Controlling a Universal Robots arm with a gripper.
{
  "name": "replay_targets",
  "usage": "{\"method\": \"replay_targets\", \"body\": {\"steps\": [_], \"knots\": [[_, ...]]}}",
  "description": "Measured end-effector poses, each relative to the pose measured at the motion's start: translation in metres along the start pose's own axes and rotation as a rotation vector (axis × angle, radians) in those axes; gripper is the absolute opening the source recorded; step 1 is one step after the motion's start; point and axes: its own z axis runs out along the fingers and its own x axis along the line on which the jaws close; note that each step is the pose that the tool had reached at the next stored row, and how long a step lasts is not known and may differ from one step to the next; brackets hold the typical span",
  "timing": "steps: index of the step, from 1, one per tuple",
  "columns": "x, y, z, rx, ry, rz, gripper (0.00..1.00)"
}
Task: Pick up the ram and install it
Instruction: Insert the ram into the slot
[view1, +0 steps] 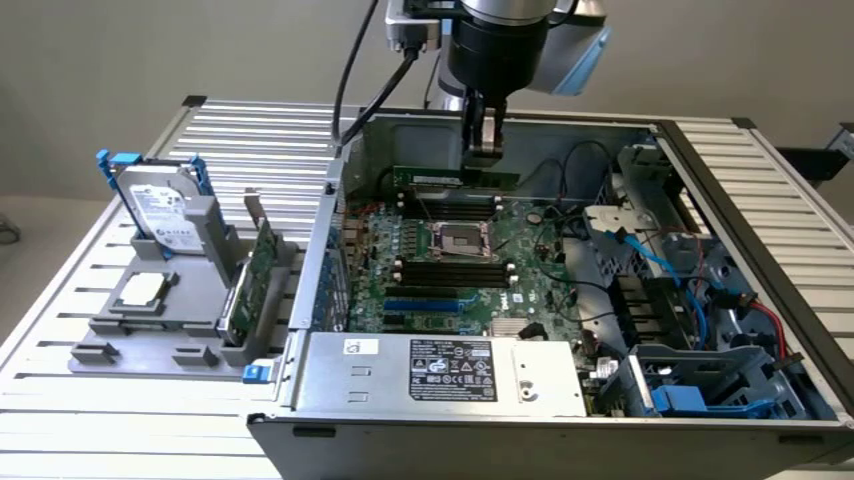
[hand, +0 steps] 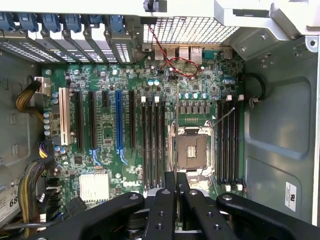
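The ram (view1: 461, 180), a long thin green stick, hangs level just over the far part of the motherboard (view1: 534, 270) inside the open computer case (view1: 320, 300). My gripper (view1: 481, 150) comes down from above and is shut on the stick a little right of its middle. In the wrist view the ram (hand: 177, 125) shows edge-on as a thin line running out from between the black fingers (hand: 165, 200) of the gripper (hand: 176, 175). It lies between two banks of black memory slots (hand: 152, 145) (hand: 227, 140), over the edge of the CPU socket (hand: 192, 150).
On the exterior view's left a grey holder (view1: 120, 330) carries a silver hard drive with blue rails (view1: 160, 205), a wider green expansion card (view1: 254, 280) and a small chip (view1: 140, 290). The power supply (view1: 441, 370) fills the case's near side; cables and drive bays (view1: 694, 300) crowd its right.
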Motion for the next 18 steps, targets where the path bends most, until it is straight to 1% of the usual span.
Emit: {"method": "replay_targets", "body": {"steps": [9, 18], "knots": [[0.0, 0.0, 0.0001, -0.0001, 0.0001, 0.0, 0.13], [0.002, 0.0019, 0.0157, 0.0, 0.0001, -0.001, 0.13]]}}
